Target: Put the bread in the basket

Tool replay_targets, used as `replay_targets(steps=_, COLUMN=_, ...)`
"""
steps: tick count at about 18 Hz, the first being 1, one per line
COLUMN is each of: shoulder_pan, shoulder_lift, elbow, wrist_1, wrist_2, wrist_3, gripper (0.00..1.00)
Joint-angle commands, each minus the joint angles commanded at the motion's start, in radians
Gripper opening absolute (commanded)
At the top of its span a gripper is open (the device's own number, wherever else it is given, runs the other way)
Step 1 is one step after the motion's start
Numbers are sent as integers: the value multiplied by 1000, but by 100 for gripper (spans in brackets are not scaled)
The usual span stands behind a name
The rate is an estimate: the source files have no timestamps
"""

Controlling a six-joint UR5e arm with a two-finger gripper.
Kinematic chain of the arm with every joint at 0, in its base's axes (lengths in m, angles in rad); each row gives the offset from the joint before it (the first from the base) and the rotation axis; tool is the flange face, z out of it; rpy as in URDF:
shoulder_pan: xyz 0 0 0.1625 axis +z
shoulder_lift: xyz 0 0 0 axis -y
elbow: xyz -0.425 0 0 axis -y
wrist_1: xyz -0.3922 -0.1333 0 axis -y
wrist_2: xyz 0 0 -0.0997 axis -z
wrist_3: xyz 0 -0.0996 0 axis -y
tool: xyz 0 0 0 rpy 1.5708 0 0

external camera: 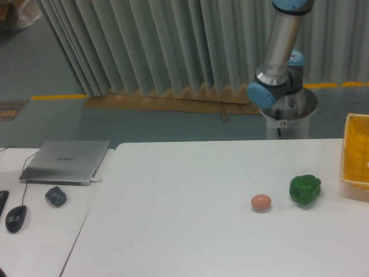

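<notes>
- At the right edge of the tabletop we see the yellow basket; the bread is not visible.
- The hand is out of view.
- We judge bread light and soft; hold its crust sides gently.

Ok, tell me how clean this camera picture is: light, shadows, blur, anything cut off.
Fixed camera view: light is even and soft, no glare on the white table. The egg and green bell pepper cast only faint, short shadows. The whole picture is slightly soft, so fine detail is lost. The yellow basket is cut by the right edge, and the gripper is out of frame.
</notes>
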Motion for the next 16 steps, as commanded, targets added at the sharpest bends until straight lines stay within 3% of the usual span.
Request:
replay_targets(steps=1, shoulder_pan=0, shoulder_lift=0, elbow=-2, wrist_1=5, wrist_2=0, wrist_3=-2, gripper=35)
replay_targets(steps=2, shoulder_pan=0, shoulder_lift=2, elbow=-8, wrist_1=21, wrist_2=0, wrist_3=-3, gripper=54)
replay_targets(steps=3, shoulder_pan=0, shoulder_lift=2, elbow=-11, wrist_1=38, wrist_2=-2, wrist_3=-5, gripper=63)
replay_targets(steps=4, shoulder_pan=0, shoulder_lift=3, elbow=-15, wrist_1=55, wrist_2=-2, wrist_3=-6, gripper=100)
replay_targets(steps=8, shoulder_pan=-9, shoulder_lift=17, elbow=-15, wrist_1=52, wrist_2=-15, wrist_3=-176, gripper=100)
replay_targets(steps=16, shoulder_pan=-40, shoulder_lift=31, elbow=-17, wrist_1=51, wrist_2=-12, wrist_3=-192, gripper=100)
